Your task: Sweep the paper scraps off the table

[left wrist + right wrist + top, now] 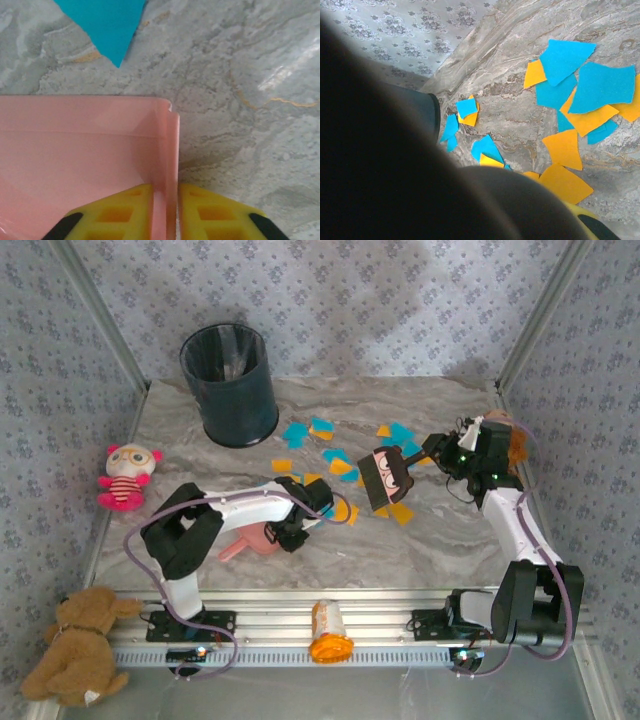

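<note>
Pinching one side wall of the pink dustpan (75,145), the left gripper (166,191) has its yellow fingers pressed together with only the thin plastic between them. The pan rests on the table (420,540), and what looks like its open lip faces forward, away from the fingers. One turquoise scrap (107,25) lies just ahead of that lip, a little to the hand's left.

The right gripper (440,452) is closed around the handle of a small brush (385,478) with a cartoon face. The brush head sticks out in front of it among the paper scraps (600,87); whether it touches the table I cannot tell. The orange and turquoise pieces lie loose on the table, ahead of and beside the brush and between the two hands. A few sit farther off toward the dark bin (230,385).

The step in hand looks like bringing pan and brush together for a sweep. To do it well, I would press the pan's front lip down onto the table so thin paper cannot slide under it. The pan should be held firmly, since a pinch on one wall may let it twist. The brush should land beyond the scraps and draw them toward the left hand in short, low strokes. Fast strokes would likely flick the light paper away.
</note>
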Controlling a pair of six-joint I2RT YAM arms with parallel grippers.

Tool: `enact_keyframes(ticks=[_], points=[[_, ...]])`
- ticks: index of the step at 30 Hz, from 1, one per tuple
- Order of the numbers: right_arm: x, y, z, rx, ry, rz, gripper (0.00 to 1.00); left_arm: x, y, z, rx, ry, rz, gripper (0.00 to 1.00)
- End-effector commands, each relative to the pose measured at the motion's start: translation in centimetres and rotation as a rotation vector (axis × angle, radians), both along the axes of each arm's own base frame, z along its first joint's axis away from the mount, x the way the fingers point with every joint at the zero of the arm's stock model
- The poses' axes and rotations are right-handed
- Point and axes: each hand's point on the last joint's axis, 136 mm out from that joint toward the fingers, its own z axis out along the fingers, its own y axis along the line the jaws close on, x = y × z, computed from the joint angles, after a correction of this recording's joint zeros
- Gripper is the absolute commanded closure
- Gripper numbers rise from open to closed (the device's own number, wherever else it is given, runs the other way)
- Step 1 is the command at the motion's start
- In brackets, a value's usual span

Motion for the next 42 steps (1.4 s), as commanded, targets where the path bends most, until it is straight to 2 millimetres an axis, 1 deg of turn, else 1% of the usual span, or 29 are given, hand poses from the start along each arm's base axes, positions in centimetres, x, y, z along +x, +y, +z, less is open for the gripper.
enact_keyframes(ticks=[1,5,9,12,15,18,21,25,29,31,33,36,42], points=[[-0.3,0.1,1.0,-0.003,-0.029,0.021,1.00,0.2,0.6,0.1,0.034,0.003,0.006,0.86],[-0.3,0.1,0.7,-0.006,-0.022,0.021,1.00,0.3,0.7,1.0,0.036,-0.009,0.008,0.90],[-0.4,0.1,0.5,-0.007,-0.020,0.023,1.00,0.8,1.4,2.8,0.065,-0.050,0.010,0.91],[-0.4,0.1,0.5,-0.008,-0.019,0.024,1.00,1.9,1.4,4.3,0.070,-0.107,-0.005,0.94],[-0.5,0.1,0.3,-0.009,-0.015,0.024,1.00,3.3,0.6,5.6,0.061,-0.164,-0.031,0.95],[-0.7,0.0,0.3,-0.015,-0.012,0.022,1.00,4.9,-0.6,6.6,0.048,-0.213,-0.061,0.95],[-1.0,-0.4,0.3,-0.025,-0.010,0.010,1.00,6.5,-2.7,7.4,0.018,-0.238,-0.103,0.95],[-1.6,-1.4,0.0,-0.043,0.005,-0.015,1.00,8.3,-6.7,7.5,-0.075,-0.240,-0.190,0.96],[-2.3,-2.8,-0.1,-0.033,0.013,-0.064,1.00,9.1,-10.6,7.2,-0.178,-0.202,-0.281,0.95],[-2.7,-3.7,-0.2,-0.030,0.019,-0.093,1.00,9.5,-12.1,6.8,-0.207,-0.188,-0.309,0.95],[-3.2,-4.6,-0.3,-0.030,0.028,-0.120,1.00,9.9,-13.3,6.4,-0.219,-0.172,-0.331,0.95],[-3.7,-5.5,-0.5,-0.039,0.037,-0.142,1.00,10.1,-14.5,5.5,-0.227,-0.151,-0.360,0.95],[-4.2,-6.8,-0.8,-0.037,0.061,-0.186,1.00,10.3,-15.7,4.1,-0.223,-0.120,-0.391,0.94]])
